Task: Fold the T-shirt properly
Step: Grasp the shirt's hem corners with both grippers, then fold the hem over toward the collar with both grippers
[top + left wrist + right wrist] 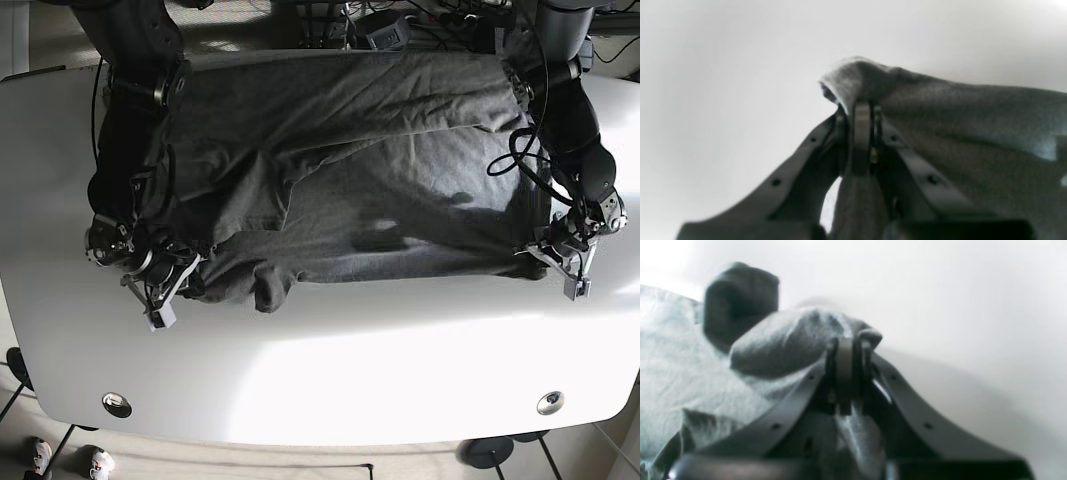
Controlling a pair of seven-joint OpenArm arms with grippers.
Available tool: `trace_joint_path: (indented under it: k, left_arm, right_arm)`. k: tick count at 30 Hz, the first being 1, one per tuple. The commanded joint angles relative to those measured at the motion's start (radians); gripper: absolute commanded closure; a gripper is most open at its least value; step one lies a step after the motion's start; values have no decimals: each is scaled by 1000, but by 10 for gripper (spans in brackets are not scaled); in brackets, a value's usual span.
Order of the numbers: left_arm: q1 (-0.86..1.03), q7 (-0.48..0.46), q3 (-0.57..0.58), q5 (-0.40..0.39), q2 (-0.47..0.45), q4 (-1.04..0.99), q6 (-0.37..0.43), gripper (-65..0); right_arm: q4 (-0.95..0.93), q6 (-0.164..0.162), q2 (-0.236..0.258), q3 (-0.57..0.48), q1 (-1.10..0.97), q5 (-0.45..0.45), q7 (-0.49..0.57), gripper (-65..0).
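- Both pincers sit at the near edge of the T-shirt (370, 170), each clamped tight on a pinch of dark grey cloth: the right gripper (163, 283) at the corner on the base view's left, the left gripper (556, 254) at the corner on its right.
- Each wrist view shows fabric bunched over closed jaws, with a strip of cloth running back between the fingers.
- Between the 2 grips, the hem stretches along the white table (330, 370), sagging in a small fold near the right gripper.
- Beyond them, the shirt spreads away to the far edge, its long axis running side to side.
- Judged from this, the next fold carries the near hem away, over the body; neither arm is nearer.
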Motion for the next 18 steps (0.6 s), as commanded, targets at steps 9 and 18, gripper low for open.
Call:
trace_joint_path:
  k: [9, 18]
  left_arm:
    - [108, 281, -7, -14, 52, 595, -71, 0]
    - [301, 296, -116, -15, 79, 730, -139, 0]
  right_arm:
    - [496, 1, -2, 72, -69, 11, -287, -17]
    - [906, 1, -17, 129, -359, 29, -451, -17]
